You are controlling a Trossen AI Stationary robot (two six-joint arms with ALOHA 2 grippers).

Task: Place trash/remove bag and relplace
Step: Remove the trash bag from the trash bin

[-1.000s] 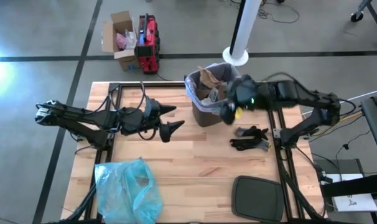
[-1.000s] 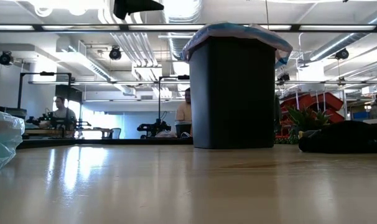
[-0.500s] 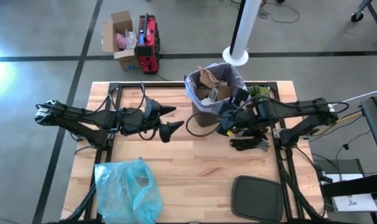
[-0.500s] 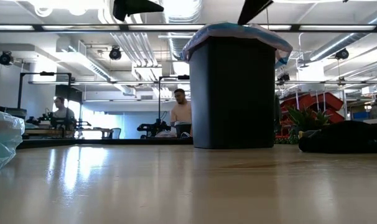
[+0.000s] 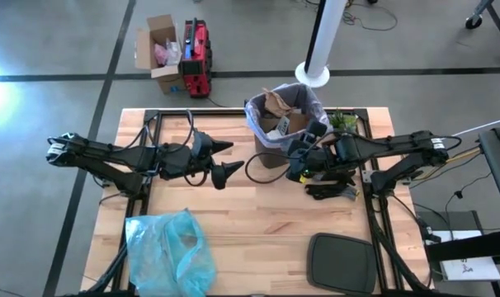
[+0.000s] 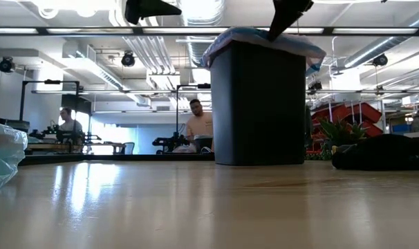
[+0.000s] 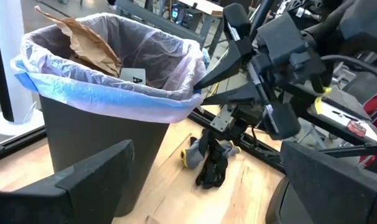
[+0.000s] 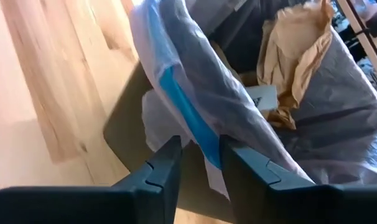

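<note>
From above, my right gripper (image 5: 298, 162) sits at the near right rim of the black bin (image 5: 271, 153); my left gripper (image 5: 225, 158) waits left of the bin, fingers spread wide.

Low view: the bin stands upright, the bag (image 6: 265, 38) folded over its rim.

Left wrist: brown trash (image 7: 83, 40) lies inside the bin; black gloves (image 7: 210, 162) lie beside it.

Right wrist: my fingers (image 8: 160, 168) straddle the bag's blue-edged rim (image 8: 182, 106), narrowed; whether they pinch it, I cannot tell.

On the wooden table (image 5: 258, 206) lie a light-blue plastic bag (image 5: 169, 252), black gloves (image 5: 332, 183) and a dark lid (image 5: 341, 263).
</note>
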